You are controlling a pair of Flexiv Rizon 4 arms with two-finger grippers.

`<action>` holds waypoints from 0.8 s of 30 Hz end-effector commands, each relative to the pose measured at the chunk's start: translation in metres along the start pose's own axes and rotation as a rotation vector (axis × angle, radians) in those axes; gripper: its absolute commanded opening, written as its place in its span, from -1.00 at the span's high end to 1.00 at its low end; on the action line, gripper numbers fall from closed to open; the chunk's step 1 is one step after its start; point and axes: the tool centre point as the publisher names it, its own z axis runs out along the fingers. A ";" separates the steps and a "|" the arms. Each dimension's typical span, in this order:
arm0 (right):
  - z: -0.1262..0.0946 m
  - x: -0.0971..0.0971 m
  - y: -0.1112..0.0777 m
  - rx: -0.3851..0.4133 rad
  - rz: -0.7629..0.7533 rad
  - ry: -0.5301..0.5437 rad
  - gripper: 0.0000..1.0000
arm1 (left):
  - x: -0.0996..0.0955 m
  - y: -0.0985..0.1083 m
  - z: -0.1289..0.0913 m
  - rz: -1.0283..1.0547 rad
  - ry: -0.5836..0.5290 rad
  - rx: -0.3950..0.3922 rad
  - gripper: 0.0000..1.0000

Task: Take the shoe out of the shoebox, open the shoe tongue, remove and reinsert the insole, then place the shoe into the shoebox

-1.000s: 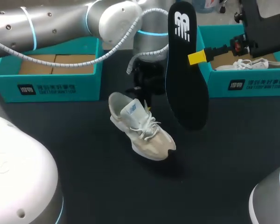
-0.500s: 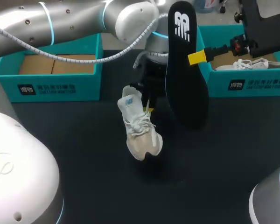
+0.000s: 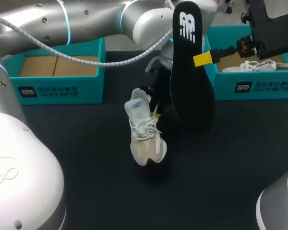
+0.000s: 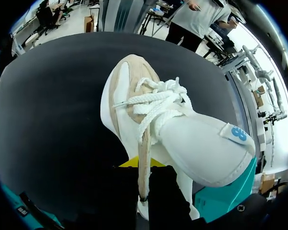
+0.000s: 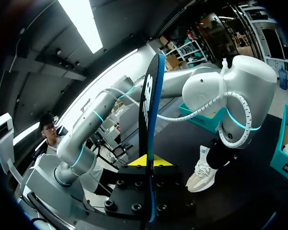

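A white and beige shoe point(image 3: 144, 130) hangs toe-down above the dark table, near the middle. My left gripper point(image 3: 155, 111) is shut on the rim of its opening. In the left wrist view the shoe point(image 4: 153, 120) fills the space ahead of the gripper point(image 4: 143, 165), laces up, with its side wall pinched between the fingers. My right gripper point(image 3: 202, 59) is shut on the edge of a black insole point(image 3: 189, 72), held upright just right of the shoe. The right wrist view shows the insole point(image 5: 148, 120) edge-on between the fingers of the right gripper point(image 5: 147, 162), with the shoe point(image 5: 203, 174) beyond.
A teal shoebox point(image 3: 252, 87) at the back right holds a second white shoe point(image 3: 259, 65). Another teal box point(image 3: 53, 88) with a cardboard bottom stands at the back left. My left arm point(image 3: 86, 21) spans the back of the table.
My left arm has swung the shoe from a diagonal lie to hanging toe-down and carried it slightly right, toward the insole. The right arm and insole have not moved.
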 end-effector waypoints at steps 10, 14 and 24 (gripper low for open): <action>0.002 -0.001 0.001 0.004 0.002 -0.001 1.00 | -0.027 0.007 0.010 0.052 0.055 0.003 1.00; 0.002 -0.001 0.001 0.004 0.002 -0.001 1.00 | -0.032 0.007 0.016 0.082 0.064 -0.024 1.00; 0.002 -0.001 0.001 0.004 0.002 -0.001 1.00 | -0.047 0.007 0.034 0.140 0.080 -0.006 1.00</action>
